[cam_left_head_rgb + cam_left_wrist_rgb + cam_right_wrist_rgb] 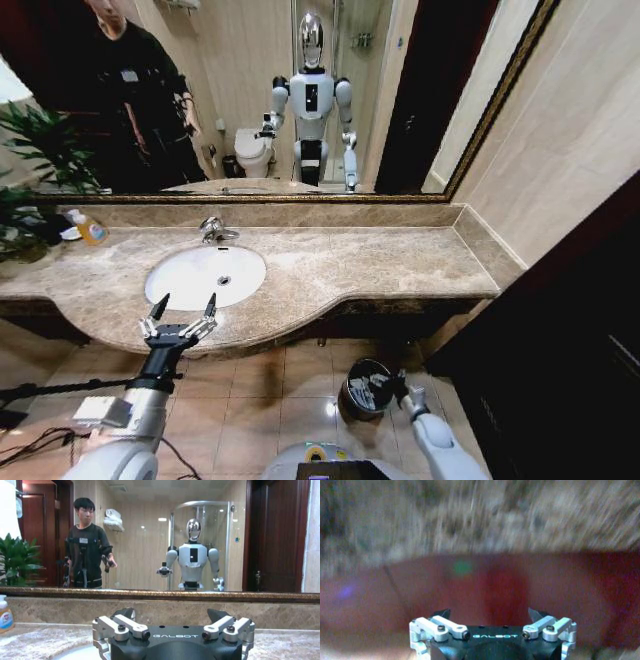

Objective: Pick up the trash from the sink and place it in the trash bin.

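The white oval sink point(190, 272) is set into the marble countertop point(380, 260) below its chrome faucet point(212, 230). The trash is in the bin; the basin's visible surface is bare white around the drain. My left gripper point(185, 305) hovers over the sink's near rim, open, with nothing between its fingers. The left wrist view shows the same gripper point(172, 615) facing the mirror. The dark round trash bin point(362, 388) stands on the tiled floor under the counter's front edge. My right gripper point(402, 384) hangs low beside the bin's right rim, open and empty point(490, 615).
A yellow-orange bottle point(90, 230) stands at the counter's back left, near a green plant point(35, 150). A gold-framed mirror point(400, 100) covers the back wall. A dark wooden panel point(560, 340) closes in the right side. Cables lie on the floor at the lower left.
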Controlling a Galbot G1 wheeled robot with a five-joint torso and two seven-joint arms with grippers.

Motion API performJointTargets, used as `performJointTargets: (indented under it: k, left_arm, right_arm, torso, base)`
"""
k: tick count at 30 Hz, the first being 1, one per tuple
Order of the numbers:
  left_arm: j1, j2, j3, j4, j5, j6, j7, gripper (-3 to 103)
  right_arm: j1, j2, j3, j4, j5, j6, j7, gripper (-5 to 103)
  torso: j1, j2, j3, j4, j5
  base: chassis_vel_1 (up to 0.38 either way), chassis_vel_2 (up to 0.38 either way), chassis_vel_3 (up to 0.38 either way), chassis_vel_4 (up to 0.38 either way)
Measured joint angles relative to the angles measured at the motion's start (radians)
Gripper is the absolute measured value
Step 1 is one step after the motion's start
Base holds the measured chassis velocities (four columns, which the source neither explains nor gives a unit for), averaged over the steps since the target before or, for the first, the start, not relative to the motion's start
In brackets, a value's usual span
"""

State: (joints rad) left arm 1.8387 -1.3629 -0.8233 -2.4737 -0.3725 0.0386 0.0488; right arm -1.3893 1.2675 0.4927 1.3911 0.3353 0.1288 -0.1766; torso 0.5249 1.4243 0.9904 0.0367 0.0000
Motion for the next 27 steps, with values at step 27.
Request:
performJointTargets:
  k: [27]
  left_arm:
    - [0.000, 0.000, 0.000, 0.000, 0.000, 0.000, 0.000, 100]
  right_arm:
    - [-0.250, -0.050, 0.274, 0.866, 0.120, -0.145, 0.192, 100]
  torso:
    - [0.000, 0.000, 0.000, 0.0001, 0.0001]
  base:
    - [0.000, 0.000, 0.000, 0.000]
